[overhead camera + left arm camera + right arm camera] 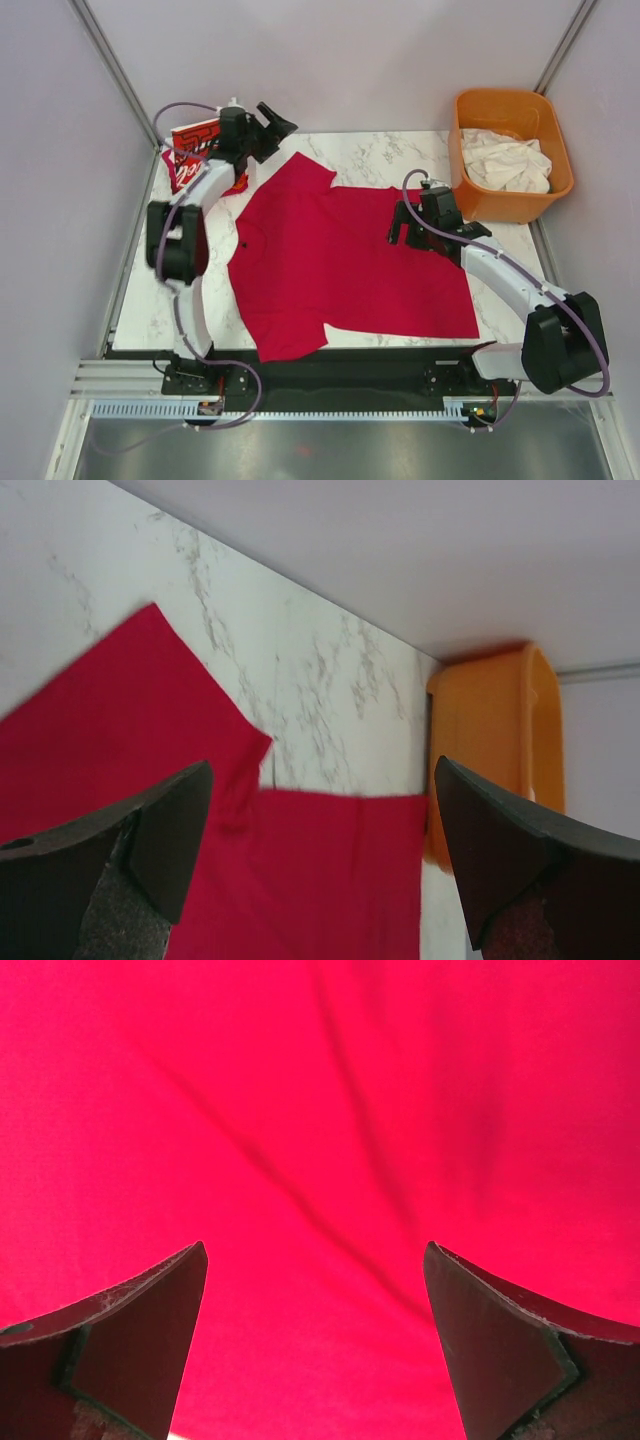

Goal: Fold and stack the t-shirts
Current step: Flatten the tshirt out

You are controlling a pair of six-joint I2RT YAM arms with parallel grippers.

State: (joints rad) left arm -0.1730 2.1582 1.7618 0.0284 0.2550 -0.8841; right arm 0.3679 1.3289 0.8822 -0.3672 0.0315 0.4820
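— Crimson t-shirt (350,265): where does it lie for me?

— Spread flat and unfolded across the middle of your desk (370,150). Its neck points to your left side and its hem to the right. One sleeve reaches toward the far edge, and the other runs down to the near edge. Your right wrist camera shows a few shallow creases in the cloth.

— And my left jaws?

— Your left jaws stand wide apart with nothing between them. They hang in the air at the far left of the desk, just beyond the far sleeve and clear of the cloth. In the left wrist view you look past both fingers (120,850) at that sleeve, bare marble and the end of the orange tub (470,110).

— My right jaws?

— Parted too, and holding nothing. They sit over the far right part of the crimson shirt, near its far side edge, and red cloth fills the whole right wrist view. You cannot tell from these views whether the fingertips (110,1340) touch the cloth.

— The other shirts?

— The red t-shirt with white script print (185,150) sits at the far-left corner of the desk and looks folded. It is partly hidden behind your left arm (205,185) and lies close to the crimson one. The off-white t-shirts (505,160) lie crumpled inside the tub, which stands at the far-right corner.
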